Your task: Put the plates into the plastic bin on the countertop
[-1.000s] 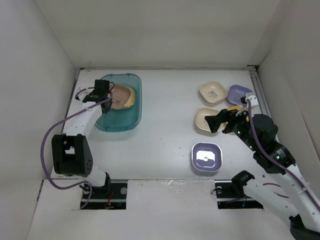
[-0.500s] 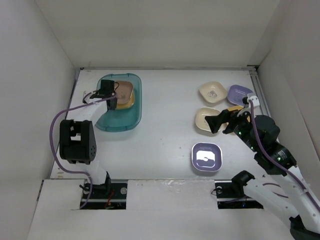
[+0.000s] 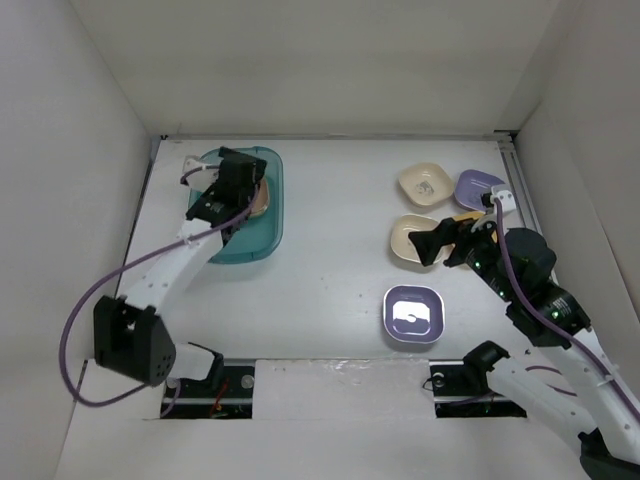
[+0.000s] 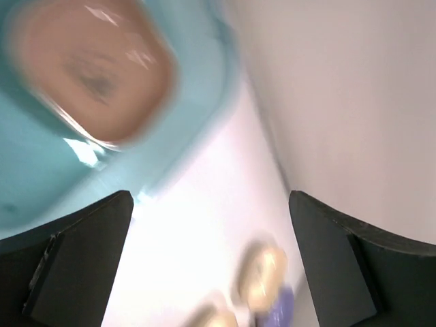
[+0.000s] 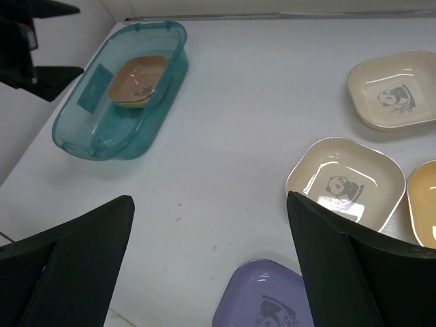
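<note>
Five plates on countertop; one plastic bin

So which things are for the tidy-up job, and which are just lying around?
For the job: translucent teal plastic bin; brown-pink square plate and yellow plate inside it; far cream plate; near cream plate; far lavender plate; near lavender plate; yellow-orange plate; white countertop.

Just there: purple arm cables; white walls.

Two plates lie in the bin, left; other plates sit well right.
</note>
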`<state>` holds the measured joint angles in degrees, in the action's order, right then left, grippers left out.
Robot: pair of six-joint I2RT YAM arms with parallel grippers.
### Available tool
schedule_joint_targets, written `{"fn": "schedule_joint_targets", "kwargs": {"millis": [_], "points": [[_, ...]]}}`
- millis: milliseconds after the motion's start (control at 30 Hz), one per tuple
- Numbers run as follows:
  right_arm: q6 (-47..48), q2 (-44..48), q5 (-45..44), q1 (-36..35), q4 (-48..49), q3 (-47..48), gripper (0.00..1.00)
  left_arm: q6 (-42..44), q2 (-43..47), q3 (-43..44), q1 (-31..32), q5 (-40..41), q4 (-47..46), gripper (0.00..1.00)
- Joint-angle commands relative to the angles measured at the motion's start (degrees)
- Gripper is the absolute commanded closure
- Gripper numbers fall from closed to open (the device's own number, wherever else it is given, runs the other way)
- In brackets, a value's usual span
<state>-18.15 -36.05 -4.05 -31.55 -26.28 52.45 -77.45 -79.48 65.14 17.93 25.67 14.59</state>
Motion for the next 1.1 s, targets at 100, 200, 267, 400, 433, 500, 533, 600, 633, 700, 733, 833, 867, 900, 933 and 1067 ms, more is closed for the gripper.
{"fn": "schedule_joint_targets", "kwargs": {"millis": [100, 200, 267, 400, 433, 500, 533, 600, 633, 700, 733, 833, 867, 900, 933, 1067], "points": [[0.1, 0.7, -3.8, 0.1, -0.4, 2.3, 0.0, 21.8, 3.2, 4.2, 18.2, 1.9, -5.2, 0.0], [-0.4, 1.2, -8.2, 0.1, -5.3, 5.6, 0.0, 25.2, -2.3, 3.4, 28.9, -0.9, -4.4, 0.0], [-0.4, 1.9, -10.7, 0.6, -7.5, 8.3, 0.0, 26.7, -5.8, 3.4, 38.5, 1.4, -3.2, 0.0], [-0.4, 5.9, -14.8, 0.6, -11.8, 12.2, 0.0, 23.8, -15.6, 7.9, 50.5, 3.8, 3.0, 0.0], [-0.4, 6.5, -15.5, 0.6, -12.4, 12.8, 0.0, 23.7, -17.3, 8.7, 52.0, 3.8, 3.7, 0.0], [-0.4, 7.1, -15.5, 0.6, -12.9, 13.5, 0.0, 21.7, -21.1, 9.9, 55.3, 5.4, 6.8, 0.0], [-0.4, 7.8, -15.5, 0.6, -13.7, 13.5, 0.0, 19.9, -21.8, 9.9, 55.3, 5.4, 6.9, 0.02], [-0.4, 7.8, -15.5, 0.6, -13.7, 14.1, 0.0, 18.3, -22.4, 7.6, 56.0, 3.4, 6.2, 0.04], [-0.4, 7.8, -15.5, 0.6, -13.7, 14.1, 0.0, 18.3, -22.4, 6.5, 56.0, 2.6, 3.9, 0.08], [-0.4, 7.8, -14.1, 0.6, -13.7, 14.1, 0.0, 17.5, -24.4, 5.8, 56.0, 2.6, 3.9, 0.15], [-0.4, 7.8, -14.1, 0.6, -13.7, 13.5, 0.0, 17.5, -25.5, 5.8, 56.0, 1.9, 5.0, 0.21], [-0.4, 8.5, -12.7, 0.6, -12.6, 13.0, 0.0, 16.1, -31.0, 9.4, 56.0, 1.9, 8.1, 0.43], [-0.4, 8.5, -12.7, 0.6, -12.0, 12.9, 0.0, 15.5, -31.8, 9.4, 56.0, 1.9, 9.9, 0.53], [-0.4, 8.5, -12.7, 0.6, -12.0, 12.9, 0.0, 14.8, -32.3, 9.4, 56.0, 2.4, 10.5, 0.63], [-0.4, 8.5, -12.2, 0.6, -12.0, 12.9, 0.0, 14.8, -32.3, 9.4, 56.0, 2.5, 10.5, 0.63], [-0.4, 8.5, -12.2, 0.6, -12.0, 12.9, 0.0, 14.2, -31.1, 6.4, 56.0, 3.0, 10.0, 0.59]]}}
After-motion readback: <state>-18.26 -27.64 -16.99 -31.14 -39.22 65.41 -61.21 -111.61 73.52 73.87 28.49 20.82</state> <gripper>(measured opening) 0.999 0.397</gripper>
